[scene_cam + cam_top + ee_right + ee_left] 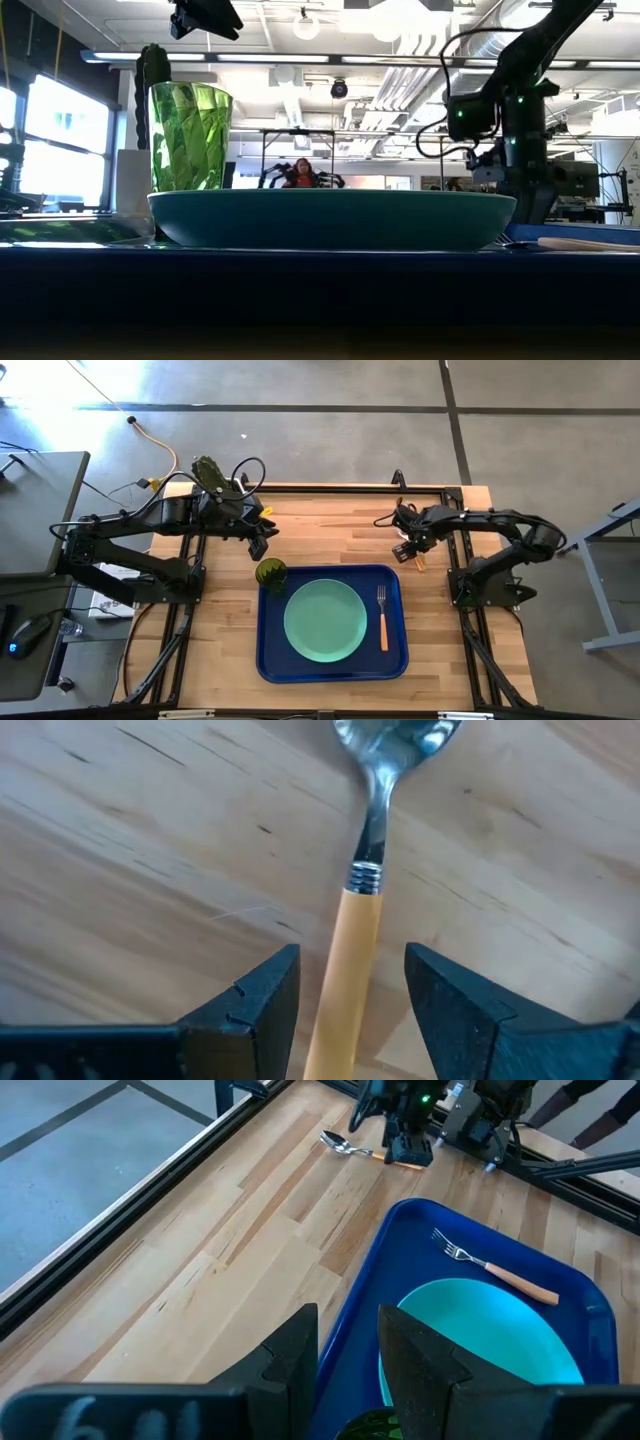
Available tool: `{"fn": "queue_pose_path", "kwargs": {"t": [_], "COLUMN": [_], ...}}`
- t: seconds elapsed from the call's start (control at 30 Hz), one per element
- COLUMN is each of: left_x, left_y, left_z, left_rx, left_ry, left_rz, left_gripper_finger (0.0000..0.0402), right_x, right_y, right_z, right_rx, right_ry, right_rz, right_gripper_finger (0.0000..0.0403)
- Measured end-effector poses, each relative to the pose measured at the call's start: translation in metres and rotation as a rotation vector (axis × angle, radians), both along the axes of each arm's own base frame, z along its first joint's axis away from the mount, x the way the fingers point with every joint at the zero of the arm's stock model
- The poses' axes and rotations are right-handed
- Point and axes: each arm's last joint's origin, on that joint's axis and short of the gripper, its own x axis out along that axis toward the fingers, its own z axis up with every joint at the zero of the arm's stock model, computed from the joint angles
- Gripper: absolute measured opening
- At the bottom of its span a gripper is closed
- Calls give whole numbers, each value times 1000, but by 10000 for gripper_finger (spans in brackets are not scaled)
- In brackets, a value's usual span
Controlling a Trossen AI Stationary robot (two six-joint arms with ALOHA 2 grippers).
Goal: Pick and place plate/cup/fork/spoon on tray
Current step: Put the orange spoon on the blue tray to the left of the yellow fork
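Note:
The blue tray [268,660] lies at the table's near middle. The mint-green plate [325,620] rests flat on it, with the fork [382,618] lying to its right. The green cup [271,572] stands upright at the tray's far left corner. My left gripper [348,1345] is open and empty, raised just beyond the cup [368,1426]. The spoon [360,870] lies flat on the wood beyond the tray's far right corner. My right gripper [352,960] is open over it, one finger on either side of the orange handle [345,980], with a gap on both sides.
A white pot with a cactus [207,470] stands at the table's far left corner. Black frame rails [330,488] run along the table's far edge and sides. There is bare wood between the two grippers, beyond the tray.

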Motion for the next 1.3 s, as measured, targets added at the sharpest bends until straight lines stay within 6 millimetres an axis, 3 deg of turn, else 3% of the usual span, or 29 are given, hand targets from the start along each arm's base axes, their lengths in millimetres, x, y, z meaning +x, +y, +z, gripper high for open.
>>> {"fn": "queue_pose_path", "kwargs": {"t": [0.33, 0.97, 1.3], "left_x": [0, 0, 0], "left_y": [0, 0, 0], "left_z": [0, 0, 0], "left_rx": [0, 1, 1], "left_ry": [0, 1, 1], "left_rz": [0, -1, -1], "left_gripper_finger": [97, 97, 97], "right_x": [1, 1, -2], "right_y": [-10, -9, -7], "right_z": [-11, -12, -5], "right_rx": [65, 82, 59], "right_ry": [-3, -14, -47], "right_rz": [-15, -78, -143], "right_gripper_finger": [170, 34, 28]}}
